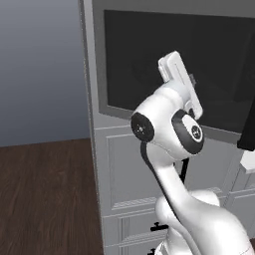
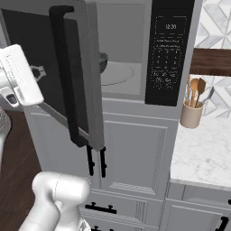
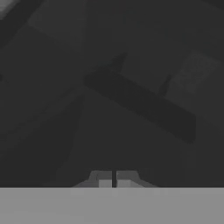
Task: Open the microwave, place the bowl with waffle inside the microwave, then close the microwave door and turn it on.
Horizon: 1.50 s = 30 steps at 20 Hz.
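With the bowl [image 2: 103, 62] already inside the microwave [image 2: 135, 54], the gripper [image 3: 113, 179], pinched shut and empty, faces the door [image 2: 54, 67] glass, apparently to push it closed.

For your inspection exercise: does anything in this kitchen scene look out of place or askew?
Nothing stands out. The microwave door stands partly open, the bowl sits upright inside the microwave, and the utensil crock stands tidy on the counter.

Bowl [image 2: 103, 62] in microwave [image 2: 131, 54]: mostly hidden behind microwave door [image 2: 49, 67]; contents can't be told. Keypad markings [image 2: 168, 58] too small to read. Door's left side cut by frame edge.
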Available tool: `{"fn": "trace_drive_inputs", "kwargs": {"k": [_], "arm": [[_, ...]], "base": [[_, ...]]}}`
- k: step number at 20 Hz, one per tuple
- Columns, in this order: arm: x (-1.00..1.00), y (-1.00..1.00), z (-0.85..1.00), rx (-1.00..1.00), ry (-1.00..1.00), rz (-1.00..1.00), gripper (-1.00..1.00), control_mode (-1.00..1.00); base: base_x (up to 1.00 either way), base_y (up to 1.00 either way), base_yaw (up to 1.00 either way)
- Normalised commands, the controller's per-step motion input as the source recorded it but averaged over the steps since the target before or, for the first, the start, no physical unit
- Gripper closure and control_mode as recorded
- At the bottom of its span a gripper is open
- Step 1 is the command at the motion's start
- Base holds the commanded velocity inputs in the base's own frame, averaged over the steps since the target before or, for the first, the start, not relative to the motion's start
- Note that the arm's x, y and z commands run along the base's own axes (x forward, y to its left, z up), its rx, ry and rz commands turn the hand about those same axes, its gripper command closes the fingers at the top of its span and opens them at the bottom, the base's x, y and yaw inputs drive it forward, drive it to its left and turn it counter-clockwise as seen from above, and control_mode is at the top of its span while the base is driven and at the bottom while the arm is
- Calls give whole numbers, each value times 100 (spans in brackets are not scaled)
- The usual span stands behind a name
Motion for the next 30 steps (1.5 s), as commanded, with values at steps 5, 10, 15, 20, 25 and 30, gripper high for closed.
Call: {"fn": "trace_drive_inputs", "kwargs": {"k": [5,10,15,20,25,30], "arm": [[57,-35,11,14,17,34,100,-100],[58,-32,0,14,21,44,100,-100],[60,-22,-5,10,14,48,100,-100],[71,-2,-9,6,8,43,100,-100],[84,0,-19,10,1,22,100,-100],[89,0,-28,5,0,4,100,-100]], "base": [[0,0,0],[0,0,0],[0,0,0],[0,0,0],[0,0,0],[0,0,0]]}}
